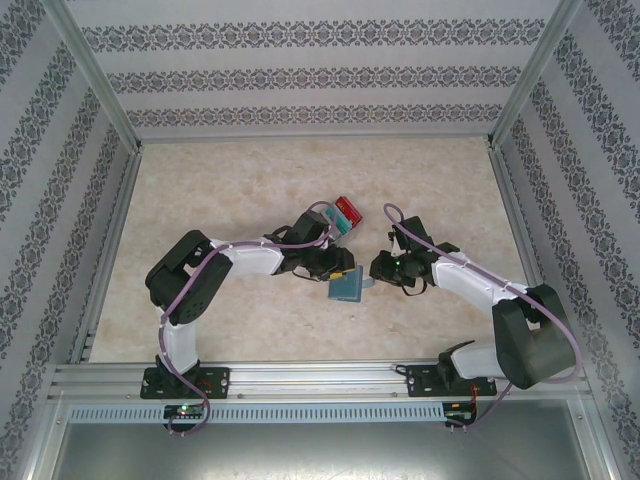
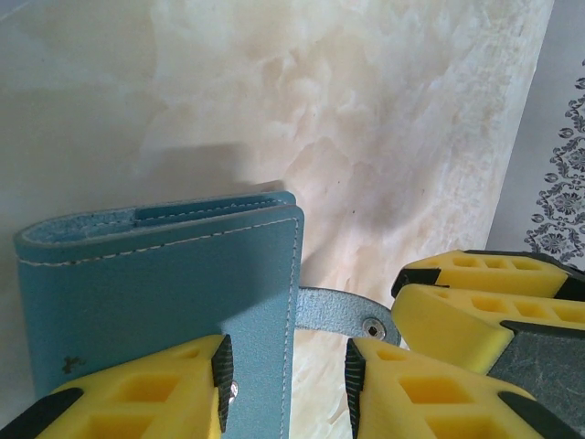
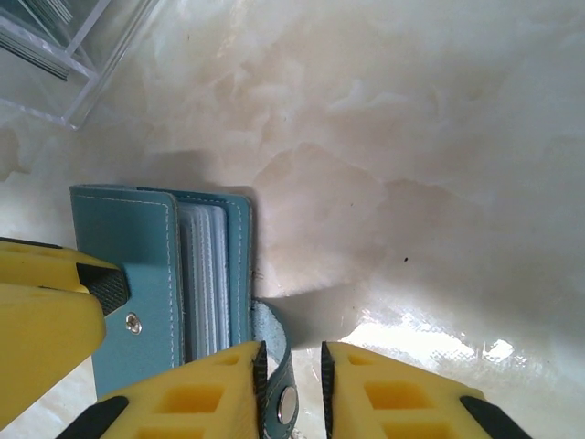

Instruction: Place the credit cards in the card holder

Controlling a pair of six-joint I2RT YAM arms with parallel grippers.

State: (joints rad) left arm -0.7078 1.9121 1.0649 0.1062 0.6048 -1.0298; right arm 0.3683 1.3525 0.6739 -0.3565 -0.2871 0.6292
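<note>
The white and black left arm (image 1: pixel 250 258) reaches in from the left across the beige marbled table (image 1: pixel 230 190) towards the middle. Its left gripper (image 2: pixel 288 366) has yellow fingers (image 2: pixel 137 398) with black pads, and the jaws stand partly apart. One finger lies over the cover of the card holder, the other past the holder's free edge, with bare table showing between them. Nothing is clamped across the gap. In the right wrist view one black pad of this gripper touches the cover.

Just beyond the left gripper, farther from the arm bases, sits a small clear plastic box (image 1: pixel 333 215). It holds the thin plastic credit cards (image 1: pixel 347 210), one red and one teal edge showing. The box is apart from the holder.

The flat, roughly square, teal-blue stitched folding card holder (image 2: pixel 164 293) lies mid-table between the two grippers. Its covers gape a little, so pale inner sleeves (image 3: pixel 203 274) show between them. A narrow teal strap (image 2: pixel 334 311) with a metal snap (image 3: pixel 288 402) sticks out from its right side.

The right gripper (image 3: pixel 293 357), also yellow-fingered, is set narrow around that strap. The strap lies against one finger, and a sliver of table shows beside the other. Whether it is pinched I cannot tell. The right arm (image 1: pixel 470 285) runs back to the right.
</note>
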